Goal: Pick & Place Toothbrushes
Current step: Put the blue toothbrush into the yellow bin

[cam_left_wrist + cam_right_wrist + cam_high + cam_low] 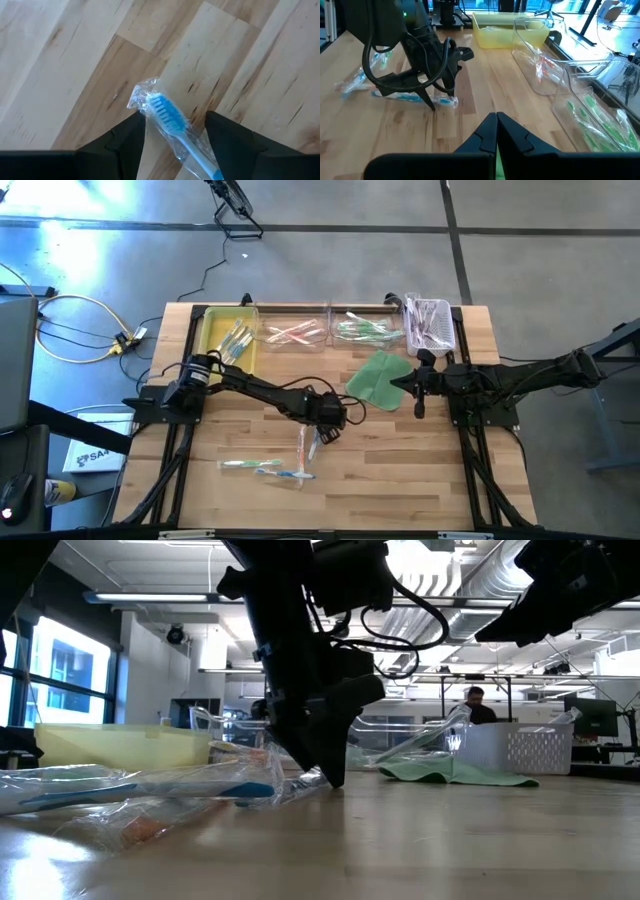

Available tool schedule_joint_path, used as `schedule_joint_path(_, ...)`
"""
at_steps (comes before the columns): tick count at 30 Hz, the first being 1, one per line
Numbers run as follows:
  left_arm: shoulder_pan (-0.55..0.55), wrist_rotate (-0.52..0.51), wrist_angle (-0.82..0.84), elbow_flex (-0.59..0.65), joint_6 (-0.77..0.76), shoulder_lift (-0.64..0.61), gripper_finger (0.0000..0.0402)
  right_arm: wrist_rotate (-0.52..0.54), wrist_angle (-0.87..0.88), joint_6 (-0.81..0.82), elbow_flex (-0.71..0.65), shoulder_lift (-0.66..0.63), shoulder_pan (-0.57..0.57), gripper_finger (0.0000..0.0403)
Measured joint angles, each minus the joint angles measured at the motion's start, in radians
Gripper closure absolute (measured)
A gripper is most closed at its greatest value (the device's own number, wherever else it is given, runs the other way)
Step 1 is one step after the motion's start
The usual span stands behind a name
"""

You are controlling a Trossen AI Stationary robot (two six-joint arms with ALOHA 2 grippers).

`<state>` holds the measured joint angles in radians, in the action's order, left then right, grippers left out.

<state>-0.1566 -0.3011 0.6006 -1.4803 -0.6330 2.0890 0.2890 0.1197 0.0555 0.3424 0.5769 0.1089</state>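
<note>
I have the left gripper (318, 435) down at the counter (400, 470), near its middle, with its jaws about half open. In the left wrist view a blue toothbrush (172, 120) in a clear wrapper lies flat on the wood between the two dark fingers (125, 142), its bristle head pointing away from the wrist. I see a gap on both sides of the brush, so the fingers straddle it without clamping; whether the wrapper brushes either finger I cannot tell. From the right wrist view the same brush (415, 98) lies under the left arm's fingertips.

Taking that blue toothbrush as my landmark: a small scatter of wrapped toothbrushes (265, 468) lies just beside it toward the near counter edge. Along the far edge runs a row of containers. The yellow bin (215, 330) sits farthest toward the left arm's side and holds a few brushes; next is a clear tray (295, 332) with pink-handled ones, then a clear tray (368, 330) with green ones, then a white basket (430, 323) with purple ones. A green cloth (378, 377) lies between the landmark brush and the basket.

The right gripper (418, 412) hangs just beside the green cloth, on its far side from the landmark, clenched with its fingers pressed together and holding nothing.
</note>
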Motion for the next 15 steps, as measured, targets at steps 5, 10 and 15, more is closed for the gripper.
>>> schedule_joint_path(5,0.0,0.002,-0.006,0.0,0.0,0.0,0.022,0.0,-0.001,0.0,0.0,0.0,0.0,0.0401)
schedule_joint_path(10,-0.001,0.003,-0.015,0.0,0.0,0.002,0.0281,0.0,-0.001,0.0,0.0,0.0,0.0,0.0401)
schedule_joint_path(15,-0.001,0.002,-0.042,0.002,0.042,0.003,0.034,0.0,-0.001,0.0,0.0,0.0,0.0,0.0401)
